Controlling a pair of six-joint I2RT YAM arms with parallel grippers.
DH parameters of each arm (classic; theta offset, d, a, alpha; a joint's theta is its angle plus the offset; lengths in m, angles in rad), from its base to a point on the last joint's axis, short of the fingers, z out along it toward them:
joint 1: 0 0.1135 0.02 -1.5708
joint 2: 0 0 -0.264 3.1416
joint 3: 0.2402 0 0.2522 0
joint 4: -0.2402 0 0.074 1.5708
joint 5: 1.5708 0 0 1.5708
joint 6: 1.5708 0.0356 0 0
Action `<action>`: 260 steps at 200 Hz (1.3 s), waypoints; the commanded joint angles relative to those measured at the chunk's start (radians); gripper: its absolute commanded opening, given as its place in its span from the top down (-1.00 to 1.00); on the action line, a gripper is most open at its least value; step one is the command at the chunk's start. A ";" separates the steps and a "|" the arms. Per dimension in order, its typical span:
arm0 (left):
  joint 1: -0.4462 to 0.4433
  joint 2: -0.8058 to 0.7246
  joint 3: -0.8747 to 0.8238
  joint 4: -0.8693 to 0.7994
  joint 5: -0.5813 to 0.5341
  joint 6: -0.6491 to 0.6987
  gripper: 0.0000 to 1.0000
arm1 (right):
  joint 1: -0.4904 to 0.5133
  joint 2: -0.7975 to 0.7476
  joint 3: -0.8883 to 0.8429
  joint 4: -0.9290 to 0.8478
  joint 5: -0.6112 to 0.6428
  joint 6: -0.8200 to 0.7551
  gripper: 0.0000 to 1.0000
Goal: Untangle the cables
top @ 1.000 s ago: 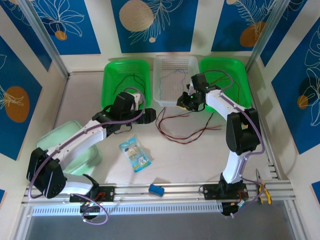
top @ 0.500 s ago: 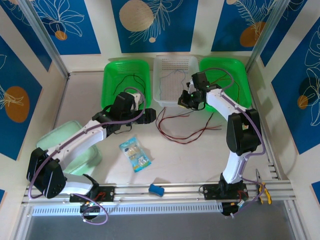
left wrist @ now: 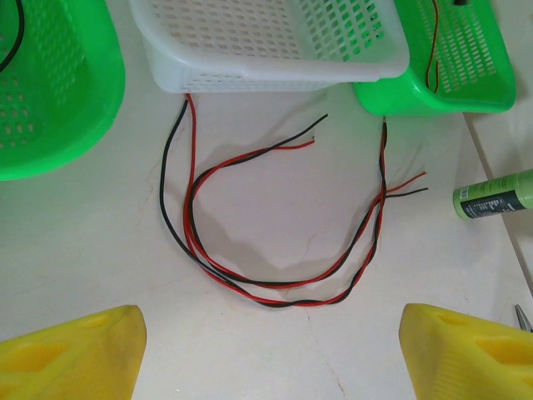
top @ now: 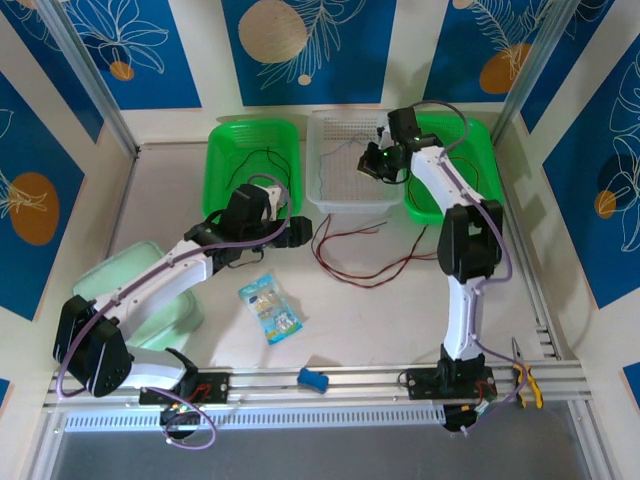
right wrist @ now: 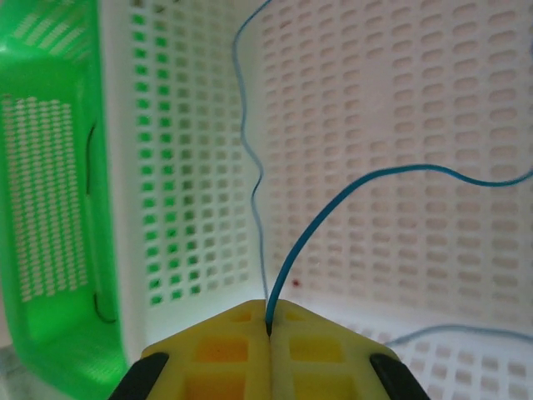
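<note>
Table: pale, smooth, matt top.

Three slotted plastic baskets with rounded corners stand in a row at the far edge. They are the left green basket, the white basket and the right green basket. A pale green tub, milky plastic, sits near the left, partly under the left arm.

Right gripper is over the white basket. Its blocky yellow fingers are pressed together, pinching the blue cable. This thin, glossy strand rises from the pinch and curves off right. Another run of it wanders up beside the basket wall.

Left gripper is well above the table by the left green basket, fingers spread wide with nothing between them.

Red and black cables lie on the table in front of the white basket, loosely twisted into a wide U. One end runs up to the basket's front edge; the other ends splay apart.

A thin black cable curls inside the left green basket. A red-and-black strand lies in the right green one.

Snack packet: glossy, crinkled, print too small to read.

Green tube: on its side right of the loop, dark label, lettering illegible.

Blue block on the front rail. Yellow-handled pliers at the rail's right end.
</note>
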 commanded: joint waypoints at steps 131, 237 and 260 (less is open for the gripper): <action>-0.010 -0.013 0.016 -0.019 0.004 0.022 -0.61 | 0.023 -0.087 0.041 -0.193 0.102 -0.092 -0.03; -0.002 -0.079 -0.098 -0.019 0.014 -0.047 -0.61 | 0.230 -0.698 -0.741 0.148 0.174 -0.229 0.17; 0.003 -0.091 -0.118 -0.030 0.008 -0.046 -0.61 | 0.300 -0.702 -0.847 0.230 0.197 -0.232 0.26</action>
